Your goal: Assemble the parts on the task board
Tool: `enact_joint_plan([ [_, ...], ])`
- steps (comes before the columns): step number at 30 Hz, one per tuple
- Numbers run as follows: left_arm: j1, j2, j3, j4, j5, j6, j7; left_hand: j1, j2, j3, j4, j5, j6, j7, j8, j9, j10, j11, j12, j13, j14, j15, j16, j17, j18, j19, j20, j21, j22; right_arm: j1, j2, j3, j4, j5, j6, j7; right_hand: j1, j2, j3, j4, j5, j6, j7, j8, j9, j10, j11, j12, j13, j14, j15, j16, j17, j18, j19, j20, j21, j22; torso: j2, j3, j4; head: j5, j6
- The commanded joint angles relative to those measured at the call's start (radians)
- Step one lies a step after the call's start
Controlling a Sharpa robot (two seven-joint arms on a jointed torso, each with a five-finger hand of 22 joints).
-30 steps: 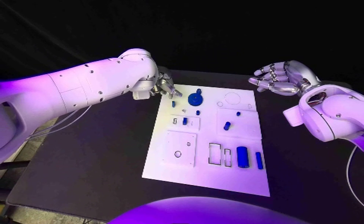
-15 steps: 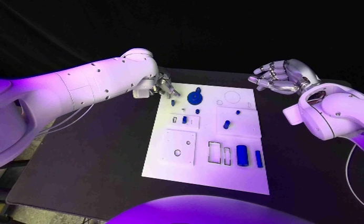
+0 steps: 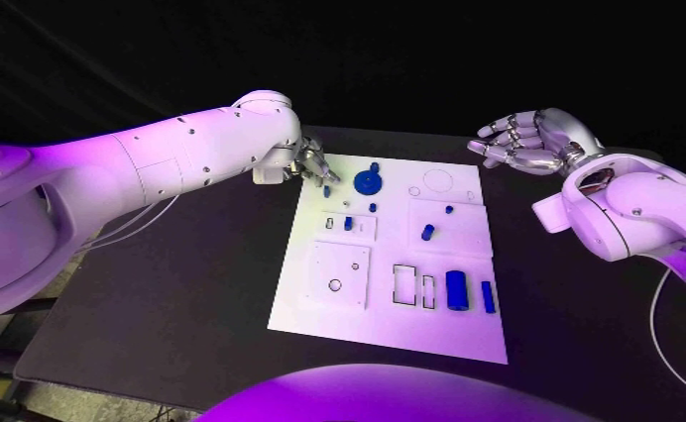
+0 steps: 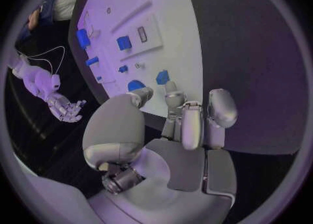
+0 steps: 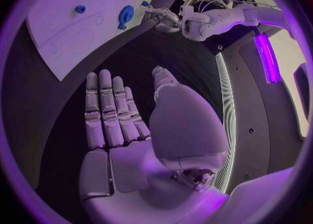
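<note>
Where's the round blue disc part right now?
In the head view the round blue disc lies at the far end of the task board, just right of the left hand.

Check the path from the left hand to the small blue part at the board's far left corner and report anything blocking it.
Nothing visible blocks it. The left hand hovers at the far left corner of the task board, fingertips just short of the small blue part; only bare board lies between them. The round blue part sits off to the side.

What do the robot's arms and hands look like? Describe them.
Two smooth white arms with rounded shells and small dark screw dots: left arm, right arm. Thin cables hang beneath each. Silver many-fingered left hand and right hand, segmented metal.
</note>
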Motion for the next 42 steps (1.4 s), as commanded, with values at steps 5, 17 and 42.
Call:
enact_joint_plan([
  [5,0.0,0.003,-0.001,0.002,0.018,0.028,0.004,0.005,0.003,-0.009,0.0,0.001,-0.007,0.0,-0.006,-0.001,-0.008,-0.002,-0.006,-0.001,0.048,0.0,0.003,0.02,-0.007,-0.009,0.0,-0.004,-0.001,0.0,0.002,0.0,0.0,-0.003,0.005,0.009,0.003,0.01,-0.006,0.003,0.002,-0.005,0.04,0.004,-0.001,-0.006,0.001,0.007,-0.001,-0.005,0.003,-0.003,-0.002,0.004,-0.005,0.005,-0.004,-0.001,-0.001,0.001,-0.0006,0.002,-0.001],
  [17,-0.003,0.004,-0.006,0.0,0.034,0.039,0.004,0.023,0.01,-0.015,-0.004,0.003,-0.013,0.003,-0.009,-0.001,-0.018,0.001,-0.01,-0.008,0.045,0.003,0.0,0.013,-0.005,-0.018,0.003,-0.01,-0.012,0.0,0.002,0.0,-0.001,-0.003,0.006,0.009,0.004,0.013,-0.007,0.003,0.003,-0.005,0.04,0.005,-0.001,-0.006,0.001,0.008,-0.002,-0.005,0.003,-0.003,-0.002,0.004,-0.005,0.005,-0.005,-0.002,-0.001,0.0008,-0.0001,0.003,0.0],
  [42,-0.01,0.004,-0.01,0.0,0.065,0.017,0.005,0.118,0.067,0.005,-0.014,0.007,-0.019,0.003,-0.012,0.004,-0.027,0.001,-0.005,-0.007,0.043,0.005,-0.001,0.011,-0.003,-0.027,0.009,-0.017,-0.02,0.0,0.003,0.0,-0.005,-0.003,0.016,-0.003,0.006,0.015,-0.009,0.003,0.003,-0.005,0.04,0.006,-0.002,-0.007,0.001,0.009,-0.003,-0.005,0.003,-0.004,-0.002,0.004,-0.004,0.005,-0.005,-0.003,-0.001,0.0007,0.0,0.004,-0.002],
])
